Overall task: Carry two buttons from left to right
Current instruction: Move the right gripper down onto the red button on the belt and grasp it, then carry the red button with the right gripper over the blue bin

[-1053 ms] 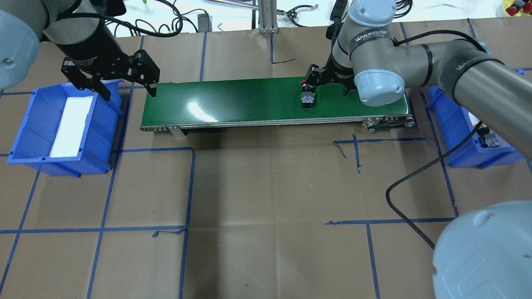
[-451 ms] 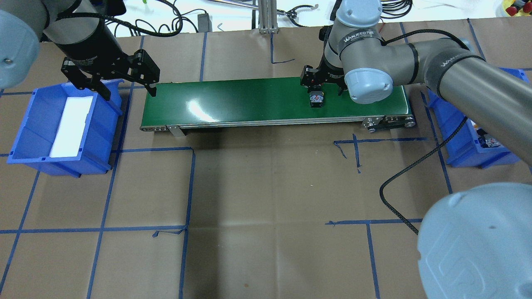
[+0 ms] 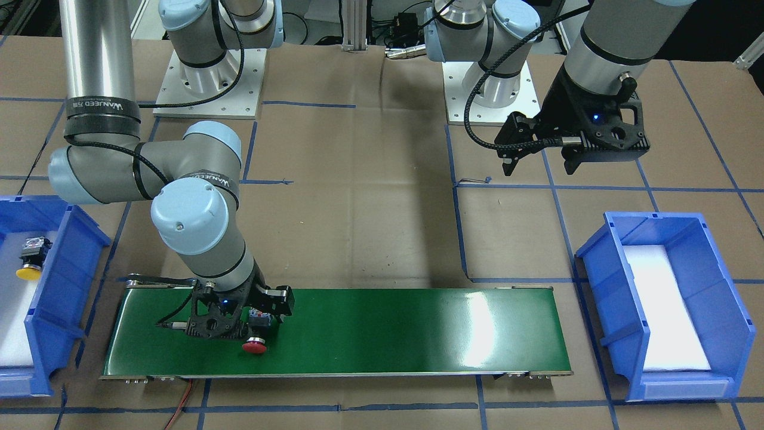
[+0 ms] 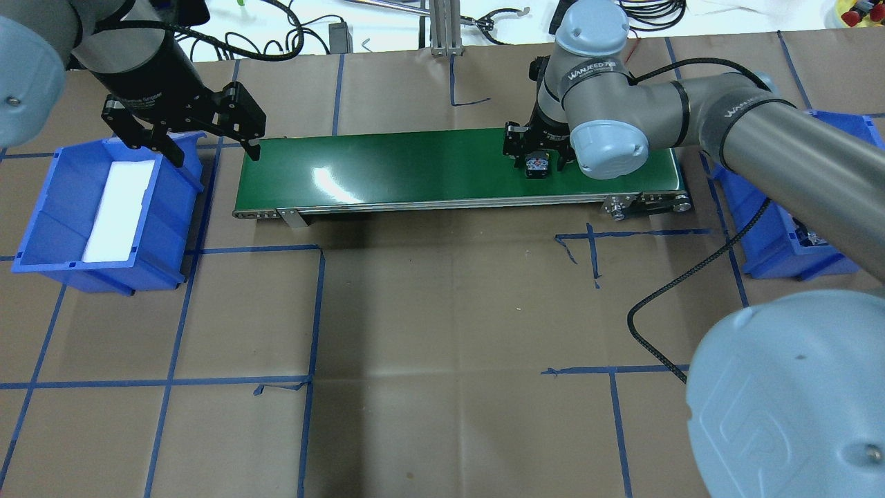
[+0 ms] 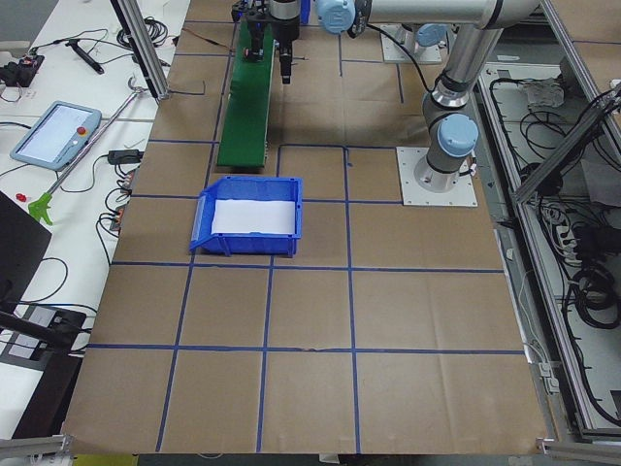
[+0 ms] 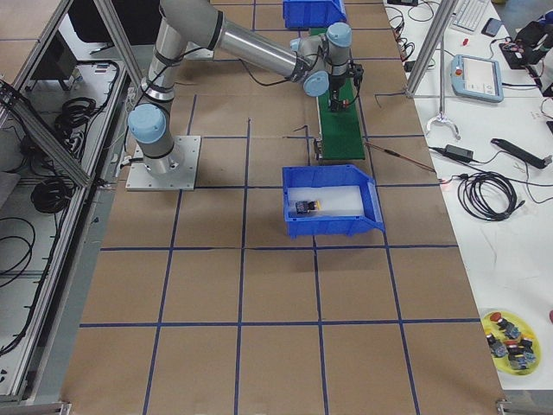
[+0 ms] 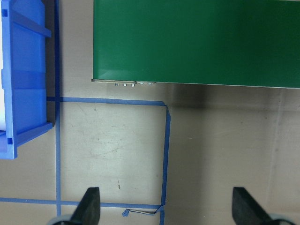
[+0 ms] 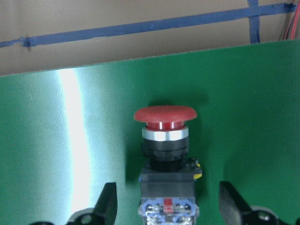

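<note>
Right wrist-mounted: the red-capped button [image 8: 165,140] lies on the green belt [image 8: 262,117], long axis straight ahead, its body inside the right claw [image 8: 168,199], whose fingers stand apart.

Overhead exterior: that spot is toward the table's right edge. The left claw [image 4: 213,151], also spread, hangs well apart.

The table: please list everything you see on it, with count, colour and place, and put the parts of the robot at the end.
red button: 1, red cap on a black-grey body, lying on the belt between the fingers of the right hand, not touched by them
yellow button: 1, yellow cap, dark body, inside the right bin
belt: 1, green, along the far side of the table
left bin: 1, blue, off the belt's left end, no button in it
right bin: 1, blue, off the belt's right end
white pads: 2, one lining each bin
table: 1, brown paper with blue tape lines
left hand: 1, black, open, above the table beside the left bin
right hand: 1, black, open, low over the belt
</note>
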Robot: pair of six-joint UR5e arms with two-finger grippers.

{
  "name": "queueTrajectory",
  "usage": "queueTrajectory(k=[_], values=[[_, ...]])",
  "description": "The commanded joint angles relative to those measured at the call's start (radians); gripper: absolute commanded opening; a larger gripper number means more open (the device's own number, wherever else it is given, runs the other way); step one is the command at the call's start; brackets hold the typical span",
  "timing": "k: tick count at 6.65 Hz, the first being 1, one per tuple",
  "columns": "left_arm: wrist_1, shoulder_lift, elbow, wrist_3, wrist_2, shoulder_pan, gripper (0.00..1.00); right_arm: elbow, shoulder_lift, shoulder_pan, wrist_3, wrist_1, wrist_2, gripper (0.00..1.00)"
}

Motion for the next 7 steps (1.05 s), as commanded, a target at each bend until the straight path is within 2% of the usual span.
queueTrajectory(k=[1,2,4,5,6,7], values=[[0.000,0.000,0.002,0.000,0.000,0.000,1.00,-0.001,0.001,-0.002,0.002,0.009,0.002,0.18],[-0.002,0.000,0.002,0.000,-0.002,0.000,1.00,-0.009,-0.004,-0.006,-0.003,0.032,-0.005,0.05],[0.000,0.000,0.002,0.000,0.000,0.000,1.00,-0.015,-0.020,-0.012,-0.029,0.032,-0.098,0.02],[-0.002,0.000,0.002,0.000,0.000,0.000,1.00,-0.045,-0.063,-0.040,-0.080,0.038,-0.123,0.02],[0.000,0.000,0.002,0.000,-0.002,0.000,1.00,-0.087,-0.107,-0.108,-0.168,0.166,-0.140,0.02],[-0.002,0.000,0.002,0.000,-0.002,0.000,1.00,-0.122,-0.147,-0.197,-0.308,0.238,-0.142,0.02]])
